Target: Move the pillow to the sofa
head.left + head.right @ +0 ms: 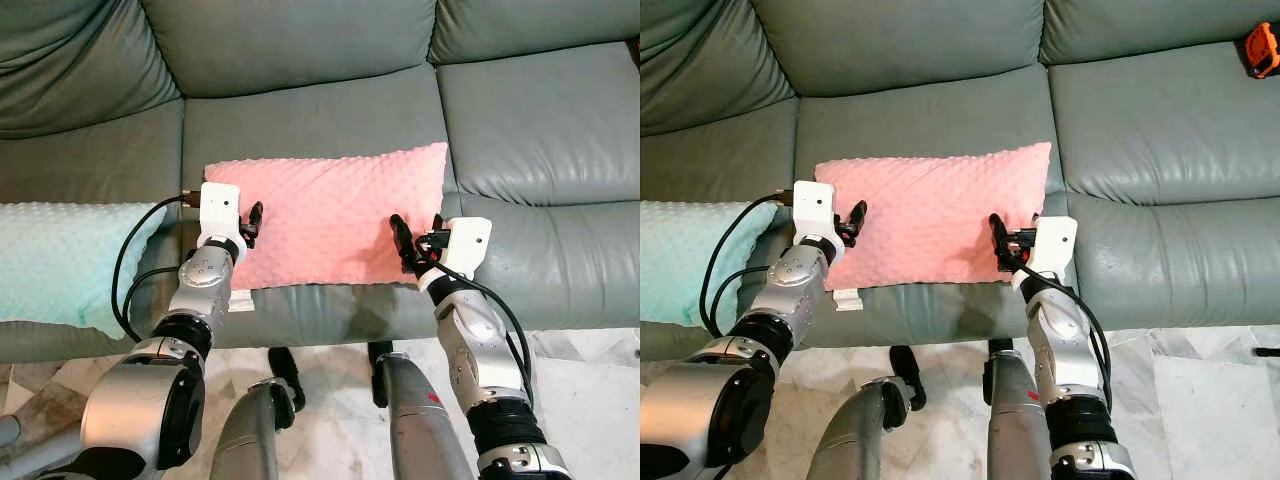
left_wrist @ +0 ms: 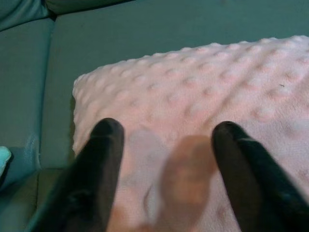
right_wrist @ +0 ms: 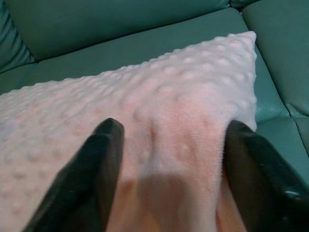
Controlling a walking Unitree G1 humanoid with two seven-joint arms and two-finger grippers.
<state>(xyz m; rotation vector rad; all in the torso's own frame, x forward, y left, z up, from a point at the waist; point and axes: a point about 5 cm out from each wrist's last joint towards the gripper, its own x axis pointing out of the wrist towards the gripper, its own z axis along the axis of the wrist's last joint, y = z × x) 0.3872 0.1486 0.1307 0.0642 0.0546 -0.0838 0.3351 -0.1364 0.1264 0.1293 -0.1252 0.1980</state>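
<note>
A pink dotted pillow lies flat on the middle seat of the grey-green leather sofa. My left gripper is at the pillow's near left corner. In the left wrist view its two black fingers stand apart over the pink fabric, open. My right gripper is at the near right corner. Its fingers are spread to either side of a raised fold of the pillow, also open.
A mint-green dotted pillow rests on the left seat. A small white tag sticks out under the pink pillow's front edge. An orange object sits on the far right seat. Marble floor lies in front of the sofa.
</note>
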